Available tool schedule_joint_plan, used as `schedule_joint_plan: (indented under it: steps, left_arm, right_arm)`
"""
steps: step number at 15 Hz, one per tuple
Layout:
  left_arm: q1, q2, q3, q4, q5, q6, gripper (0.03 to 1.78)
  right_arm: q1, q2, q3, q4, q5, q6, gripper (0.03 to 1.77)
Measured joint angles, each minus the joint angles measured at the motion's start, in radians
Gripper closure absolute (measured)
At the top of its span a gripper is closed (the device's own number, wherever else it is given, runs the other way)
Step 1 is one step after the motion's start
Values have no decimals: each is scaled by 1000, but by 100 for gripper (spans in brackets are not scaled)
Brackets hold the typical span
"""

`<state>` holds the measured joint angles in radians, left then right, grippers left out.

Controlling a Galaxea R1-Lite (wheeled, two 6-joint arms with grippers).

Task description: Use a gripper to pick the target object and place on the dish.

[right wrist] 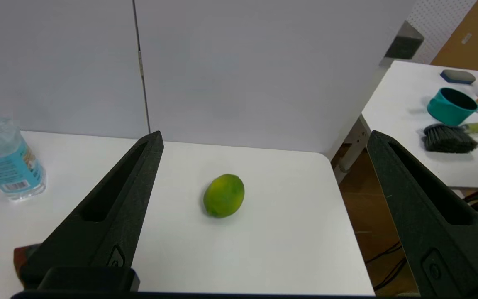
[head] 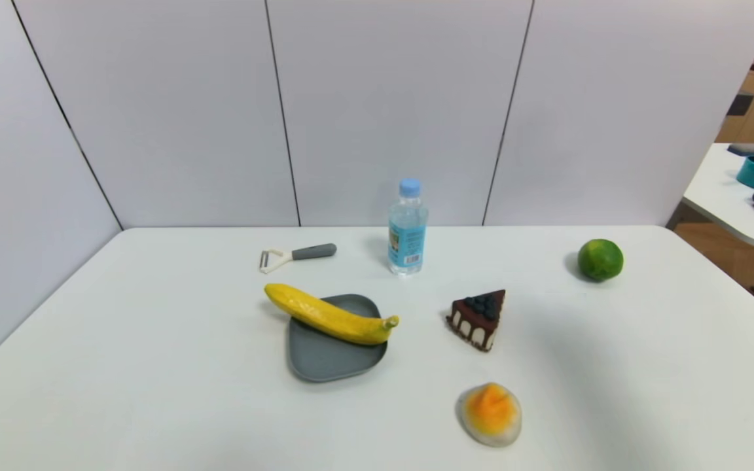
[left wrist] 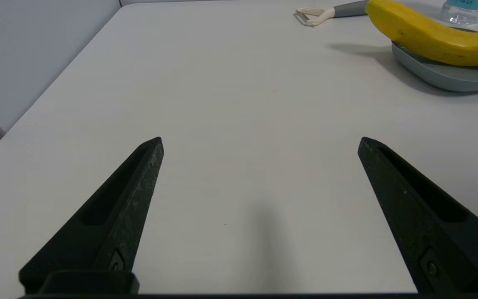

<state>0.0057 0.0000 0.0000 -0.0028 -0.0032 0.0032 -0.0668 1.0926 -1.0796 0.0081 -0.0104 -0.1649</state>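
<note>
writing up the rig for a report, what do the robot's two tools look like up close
Both look alike. The left tool has two long matte black fingers tapering to blunt points, each with a recessed slot along it and a small screw near the base. The right tool has the same black, scuffed fingers. No cables, labels or arm links show.
</note>
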Motion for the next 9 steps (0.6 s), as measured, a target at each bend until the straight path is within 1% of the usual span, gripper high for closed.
schedule_joint_plan:
  steps: [2, 4, 6, 9]
  left_arm:
    - [0, 0, 0, 0, 0, 0, 12]
    - [0, 0, 0, 0, 0, 0, 12]
    - [0, 0, 0, 0, 0, 0, 12]
    - [0, 0, 0, 0, 0, 0, 12]
  right_arm:
    - [-5, -148, 151, -37, 34, 7, 11]
    - [-7, -306, 298, -66, 58, 10, 11]
    - [-2, -459, 421, -95, 69, 18, 11]
    - [8, -670, 560, -105, 77, 43, 11]
